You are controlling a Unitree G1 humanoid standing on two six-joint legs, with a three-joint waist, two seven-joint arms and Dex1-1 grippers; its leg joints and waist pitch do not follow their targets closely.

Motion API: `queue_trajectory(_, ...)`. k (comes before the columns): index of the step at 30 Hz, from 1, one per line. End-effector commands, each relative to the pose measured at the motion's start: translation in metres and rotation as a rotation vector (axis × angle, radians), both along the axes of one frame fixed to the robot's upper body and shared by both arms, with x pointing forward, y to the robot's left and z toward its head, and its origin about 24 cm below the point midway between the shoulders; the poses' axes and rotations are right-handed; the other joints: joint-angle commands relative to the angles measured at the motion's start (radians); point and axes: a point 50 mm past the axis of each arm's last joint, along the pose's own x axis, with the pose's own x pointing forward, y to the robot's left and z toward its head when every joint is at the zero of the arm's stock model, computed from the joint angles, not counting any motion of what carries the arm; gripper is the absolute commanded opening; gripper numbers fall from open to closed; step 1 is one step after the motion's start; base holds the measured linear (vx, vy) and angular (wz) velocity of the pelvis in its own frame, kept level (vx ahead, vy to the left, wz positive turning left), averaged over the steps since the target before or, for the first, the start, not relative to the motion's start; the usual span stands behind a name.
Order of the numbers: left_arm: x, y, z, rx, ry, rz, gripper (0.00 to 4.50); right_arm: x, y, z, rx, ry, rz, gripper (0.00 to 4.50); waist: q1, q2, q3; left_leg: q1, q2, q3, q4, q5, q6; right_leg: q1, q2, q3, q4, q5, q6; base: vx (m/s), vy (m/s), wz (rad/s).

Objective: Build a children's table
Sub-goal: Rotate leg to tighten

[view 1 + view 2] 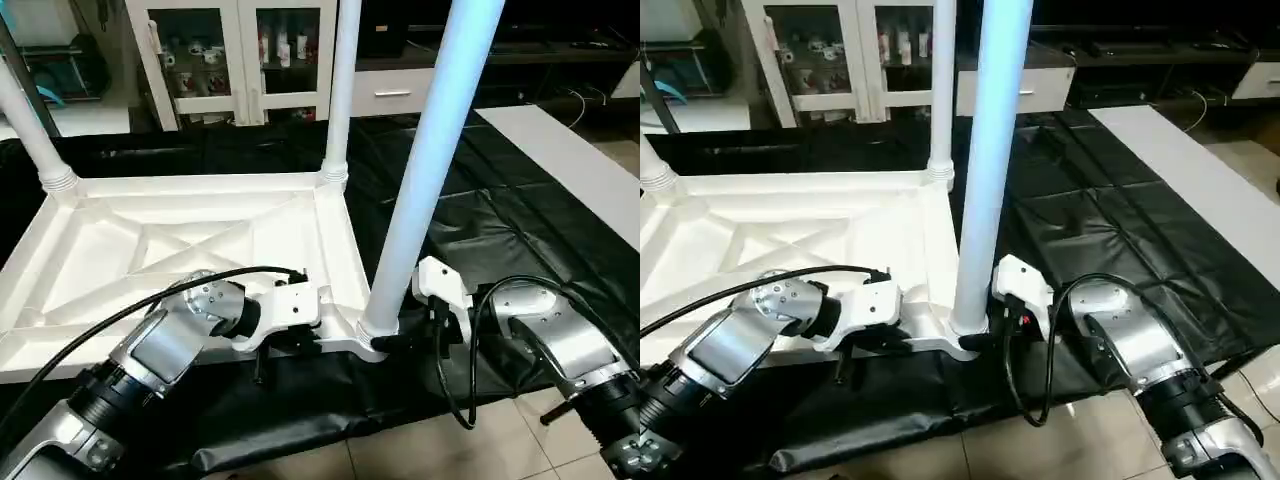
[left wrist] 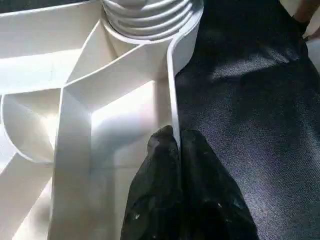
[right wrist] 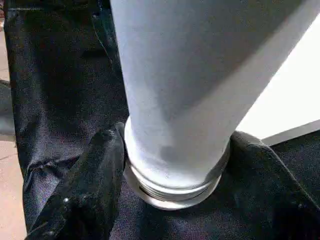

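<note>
The children's table top [image 1: 150, 240] lies upside down on black cloth, ribbed underside up. Three white legs stand in its corner sockets: one at the far left [image 1: 30, 120], one at the far right corner [image 1: 340, 90], and a thick near one [image 1: 430, 170] in the near right corner. My left gripper [image 2: 175, 137] is shut on the top's thin near rim, just left of that near corner. My right gripper [image 3: 175, 150] reaches in from the right. Its black fingers [image 3: 95, 170] lie against both sides of the near leg's ringed base.
The black-draped work table [image 1: 520, 230] ends just in front of my arms, with tiled floor [image 1: 420, 450] below. A white board [image 1: 570, 150] lies along the cloth's right side. A white glass-door cabinet [image 1: 230, 50] stands behind. Black cables loop over both forearms.
</note>
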Motion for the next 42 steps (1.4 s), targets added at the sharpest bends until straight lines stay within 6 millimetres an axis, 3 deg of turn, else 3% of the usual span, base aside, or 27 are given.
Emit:
queue_trajectory(1, -0.014, 0.0, -0.019, 0.07, 0.079, -0.051, 0.0, 0.001, -0.004, -0.003, -0.028, -0.003, -0.03, 2.73, 0.001, -0.003, -0.049, 0.006, 0.042, -0.02, -0.076, -0.323, 0.018, 0.025, -0.061, 0.049, -0.093, -0.434, -0.154, 0.0, 0.0, 0.0)
queue_trajectory(2, -0.014, 0.0, -0.019, 0.07, 0.079, -0.051, 0.0, 0.001, -0.004, -0.003, -0.027, -0.003, -0.03, 2.72, 0.0, -0.003, -0.049, 0.007, 0.042, -0.02, -0.076, -0.325, 0.018, 0.025, -0.061, 0.049, -0.093, -0.433, -0.155, 0.0, 0.0, 0.0)
queue_trajectory(3, -0.014, 0.001, -0.018, 0.07, 0.079, -0.05, 0.0, 0.001, -0.004, -0.003, -0.025, -0.004, -0.031, 2.72, -0.001, 0.004, -0.049, 0.008, 0.042, -0.02, -0.077, -0.334, 0.015, 0.025, -0.06, 0.049, -0.095, -0.429, -0.157, 0.0, 0.0, 0.0)
queue_trajectory(5, -0.014, 0.001, -0.018, 0.07, 0.08, -0.048, 0.0, 0.002, -0.004, -0.002, -0.018, -0.009, -0.042, 2.72, -0.002, 0.003, -0.05, 0.007, 0.041, -0.02, -0.076, -0.337, 0.014, 0.026, -0.059, 0.049, -0.093, -0.419, -0.161, 0.0, 0.0, 0.0)
queue_trajectory(7, -0.007, -0.002, -0.022, 0.057, 0.045, 0.014, 0.0, 0.018, -0.006, -0.007, 0.008, -0.076, -0.253, 2.72, -0.006, 0.002, -0.048, 0.005, 0.039, -0.019, -0.076, -0.335, 0.015, 0.024, -0.06, 0.049, -0.094, -0.425, -0.165, 0.0, 0.0, 0.0)
queue_trajectory(9, -0.004, -0.003, -0.022, 0.049, 0.034, 0.034, 0.0, 0.023, -0.006, -0.008, 0.013, -0.092, -0.315, 2.72, -0.014, 0.0, -0.044, 0.008, 0.036, -0.021, -0.076, -0.361, 0.001, 0.02, -0.059, 0.045, -0.101, -0.483, -0.149, 0.0, 0.0, 0.0)
queue_trajectory(10, 0.004, -0.006, -0.022, 0.02, 0.004, 0.101, 0.0, 0.028, -0.005, -0.01, 0.036, -0.101, -0.412, 2.72, -0.021, -0.009, -0.046, 0.008, 0.035, -0.025, -0.075, -0.38, -0.006, 0.023, -0.06, 0.04, -0.104, -0.53, -0.127, 0.0, 0.0, 0.0)
queue_trajectory(12, 0.01, -0.009, -0.022, -0.001, -0.023, 0.155, 0.0, 0.033, -0.004, -0.013, 0.056, -0.112, -0.501, 2.72, -0.024, -0.003, -0.045, 0.008, 0.033, -0.031, -0.075, -0.403, -0.012, 0.021, -0.063, 0.035, -0.112, -0.588, -0.098, 0.0, 0.0, 0.0)
queue_trajectory(13, 0.017, -0.012, -0.021, -0.017, -0.051, 0.207, 0.0, 0.036, -0.002, -0.015, 0.072, -0.115, -0.578, 2.72, -0.029, 0.002, -0.041, 0.012, 0.033, -0.03, -0.075, -0.426, -0.015, 0.013, -0.061, 0.032, -0.118, -0.606, -0.089, 0.0, 0.0, 0.0)
queue_trajectory(16, 0.037, -0.022, -0.018, -0.054, -0.11, 0.348, 0.0, 0.045, 0.005, -0.024, 0.082, -0.131, -0.778, 2.72, -0.034, 0.003, -0.047, 0.005, 0.034, -0.04, -0.082, -0.446, -0.028, 0.024, -0.062, 0.021, -0.12, -0.568, -0.079, 0.0, 0.0, 0.0)
queue_trajectory(18, 0.05, -0.028, -0.014, -0.065, -0.147, 0.44, 0.0, 0.051, 0.013, -0.03, 0.071, -0.151, -0.905, 2.72, -0.041, 0.001, -0.051, 0.007, 0.034, -0.041, -0.083, -0.446, -0.035, 0.023, -0.064, 0.019, -0.118, -0.521, -0.093, 0.0, 0.0, 0.0)
queue_trajectory(20, 0.055, -0.03, -0.012, -0.064, -0.165, 0.473, 0.0, 0.053, 0.018, -0.033, 0.066, -0.162, -0.965, 2.72, -0.043, 0.002, -0.05, 0.007, 0.034, -0.042, -0.085, -0.451, -0.034, 0.023, -0.065, 0.02, -0.118, -0.502, -0.1, 0.0, 0.0, 0.0)
queue_trajectory(21, 0.058, -0.032, -0.012, -0.062, -0.178, 0.495, 0.0, 0.055, 0.021, -0.034, 0.061, -0.168, -1.007, 2.72, -0.048, 0.002, -0.049, 0.014, 0.033, -0.037, -0.082, -0.461, -0.03, 0.014, -0.066, 0.023, -0.121, -0.5, -0.108, 0.0, 0.0, 0.0)
queue_trajectory(23, 0.063, -0.034, -0.009, -0.059, -0.203, 0.535, 0.0, 0.057, 0.027, -0.036, 0.055, -0.18, -1.085, 2.72, -0.048, 0.007, -0.05, 0.011, 0.032, -0.037, -0.082, -0.454, -0.022, 0.018, -0.067, 0.025, -0.121, -0.488, -0.114, 0.0, 0.0, 0.0)
queue_trajectory(24, 0.067, -0.039, -0.007, -0.058, -0.231, 0.571, 0.0, 0.061, 0.034, -0.037, 0.032, -0.203, -1.197, 2.72, -0.051, 0.01, -0.052, 0.011, 0.032, -0.033, -0.083, -0.432, -0.027, 0.013, -0.065, 0.031, -0.119, -0.447, -0.127, 0.0, 0.0, 0.0)
queue_trajectory(26, 0.07, -0.043, -0.006, -0.054, -0.255, 0.592, 0.0, 0.063, 0.041, -0.039, 0.007, -0.225, -1.3, 2.72, -0.047, 0.008, -0.057, 0.01, 0.031, -0.03, -0.082, -0.394, -0.026, 0.017, -0.065, 0.034, -0.11, -0.387, -0.143, 0.0, 0.0, 0.0)
queue_trajectory(29, 0.07, -0.049, -0.007, -0.056, -0.26, 0.588, 0.0, 0.065, 0.055, -0.036, 0.042, -0.233, -1.333, 2.72, -0.042, 0.009, -0.065, 0.002, 0.032, -0.024, -0.078, -0.312, -0.012, 0.021, -0.064, 0.039, -0.097, -0.273, -0.168, 0.0, 0.0, 0.0)
queue_trajectory(30, 0.069, -0.05, -0.008, -0.053, -0.261, 0.583, 0.0, 0.066, 0.062, -0.035, 0.082, -0.213, -1.32, 2.72, -0.04, 0.005, -0.068, -0.005, 0.032, -0.019, -0.075, -0.253, 0.003, 0.026, -0.063, 0.041, -0.085, -0.209, -0.184, 0.0, 0.0, 0.0)
queue_trajectory(35, 0.066, -0.047, -0.011, -0.047, -0.248, 0.565, 0.0, 0.067, 0.072, -0.022, 0.207, -0.231, -1.223, 2.72, -0.032, 0.007, -0.071, -0.009, 0.033, -0.013, -0.069, -0.186, 0.034, 0.03, -0.061, 0.041, -0.077, -0.142, -0.203, 0.0, 0.0, 0.0)
queue_trajectory(36, 0.066, -0.046, -0.011, -0.045, -0.248, 0.562, 0.0, 0.068, 0.071, -0.019, 0.218, -0.254, -1.218, 3.28, -0.028, 0.009, -0.073, -0.009, 0.034, -0.012, -0.067, -0.138, 0.044, 0.033, -0.059, 0.04, -0.068, -0.08, -0.217, 0.0, 0.0, 0.0)
queue_trajectory(37, 0.066, -0.044, -0.011, -0.043, -0.248, 0.559, 0.0, 0.068, 0.07, -0.017, 0.224, -0.26, -1.207, 3.42, -0.027, 0.009, -0.072, -0.008, 0.035, -0.011, -0.066, -0.133, 0.047, 0.032, -0.058, 0.041, -0.068, -0.071, -0.222, 0.0, 0.0, 0.0)
queue_trajectory(39, 0.066, -0.04, -0.012, -0.036, -0.245, 0.548, 0.0, 0.067, 0.068, -0.013, 0.244, -0.27, -1.189, 3.5, -0.021, 0.021, -0.071, -0.005, 0.035, -0.011, -0.068, -0.137, 0.042, 0.033, -0.057, 0.04, -0.066, -0.064, -0.228, 0.0, 0.0, 0.0)
queue_trajectory(40, 0.066, -0.04, -0.012, -0.036, -0.245, 0.548, 0.0, 0.067, 0.068, -0.013, 0.244, -0.27, -1.189, 3.62, -0.02, 0.018, -0.068, -0.005, 0.035, -0.01, -0.069, -0.146, 0.041, 0.033, -0.055, 0.041, -0.071, -0.07, -0.223, 0.0, 0.0, 0.0)
queue_trajectory(41, 0.064, -0.036, -0.013, -0.029, -0.242, 0.535, 0.0, 0.065, 0.065, -0.01, 0.269, -0.269, -1.183, 3.62, -0.02, 0.028, -0.07, -0.005, 0.035, -0.012, -0.069, -0.155, 0.033, 0.035, -0.055, 0.041, -0.067, -0.071, -0.225, 0.0, 0.0, 0.0)
queue_trajectory(42, 0.062, -0.033, -0.013, -0.022, -0.234, 0.519, 0.0, 0.062, 0.061, -0.006, 0.288, -0.26, -1.164, 3.77, -0.023, 0.024, -0.068, -0.004, 0.036, -0.01, -0.071, -0.176, 0.03, 0.034, -0.053, 0.042, -0.072, -0.072, -0.22, 0.0, 0.0, 0.0)
